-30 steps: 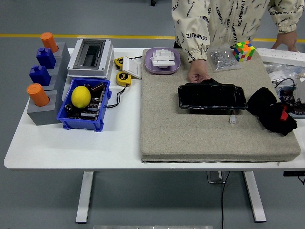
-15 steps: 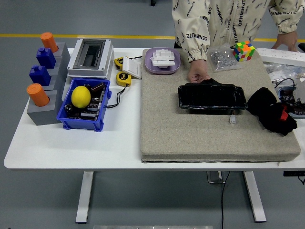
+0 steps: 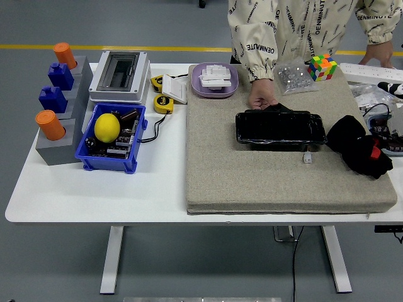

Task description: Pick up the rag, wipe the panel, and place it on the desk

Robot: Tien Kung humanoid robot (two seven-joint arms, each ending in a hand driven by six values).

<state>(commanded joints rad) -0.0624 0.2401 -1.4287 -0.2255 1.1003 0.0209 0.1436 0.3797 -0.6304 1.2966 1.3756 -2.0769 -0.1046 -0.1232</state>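
The black glossy panel (image 3: 280, 128) lies flat on the beige mat (image 3: 252, 176), right of centre. A crumpled black rag (image 3: 357, 146) with a red patch lies on the mat just right of the panel. A person's hand (image 3: 261, 99) rests at the panel's far left corner. A small dark tip, seemingly of my right hand (image 3: 395, 89), shows at the right edge, beyond the rag and apart from it. My left arm is out of view.
A purple dish (image 3: 215, 80), a bag of small parts (image 3: 293, 76) and a colour cube (image 3: 322, 67) stand at the mat's far edge. Left are a blue bin with a lemon (image 3: 107, 128), a grey box (image 3: 119, 75) and peg blocks (image 3: 55, 107). Cables and a power strip (image 3: 378, 73) lie right.
A dark tip at the right edge has moved down from beside the power strip toward the cables. The person's hand, the panel and the rag have not moved.
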